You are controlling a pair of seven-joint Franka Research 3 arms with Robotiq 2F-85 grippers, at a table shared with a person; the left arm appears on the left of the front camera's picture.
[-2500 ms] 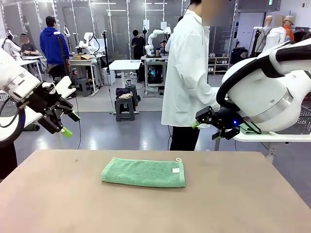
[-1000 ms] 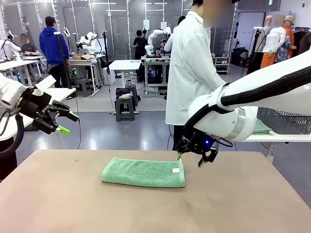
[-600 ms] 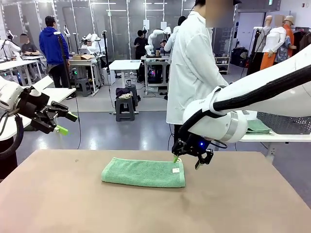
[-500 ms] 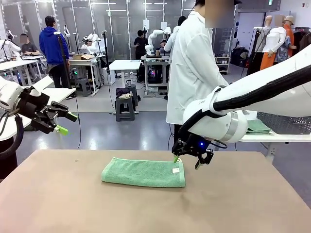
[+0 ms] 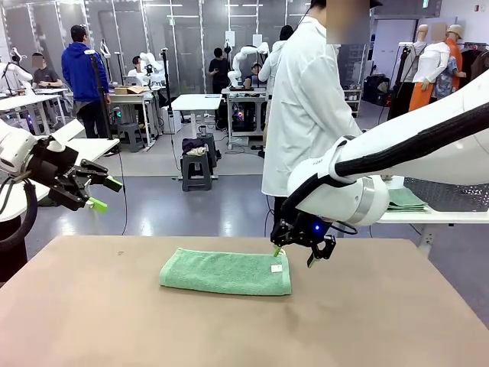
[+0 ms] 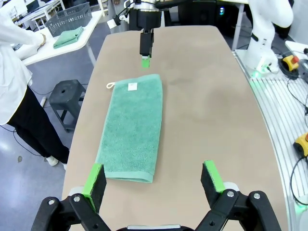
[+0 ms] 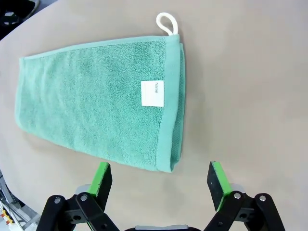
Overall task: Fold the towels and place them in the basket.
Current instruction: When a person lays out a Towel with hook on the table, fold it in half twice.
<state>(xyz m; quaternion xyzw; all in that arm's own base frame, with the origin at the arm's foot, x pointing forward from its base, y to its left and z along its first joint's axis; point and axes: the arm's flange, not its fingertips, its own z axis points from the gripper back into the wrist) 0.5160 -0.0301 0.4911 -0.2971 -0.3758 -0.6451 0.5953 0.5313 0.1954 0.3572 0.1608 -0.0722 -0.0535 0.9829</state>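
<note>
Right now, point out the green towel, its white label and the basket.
green towel (image 7: 91, 101): right wrist view, mid cloth.
white label (image 7: 152, 93): right wrist view, its centre.
basket (image 6: 71, 18): left wrist view, mesh side wall.

Two soft terry-cloth rectangles are lying out: one mint green towel (image 5: 225, 271); one pale green folded towel (image 5: 405, 200); one dark grey mesh plastic basket (image 5: 451, 193) is standing nearby.

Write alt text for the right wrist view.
A folded green towel lies flat on a tan table, with a white label and a white loop at one end. The open right gripper frames the towel's nearest corner from the picture's bottom edge.
</note>
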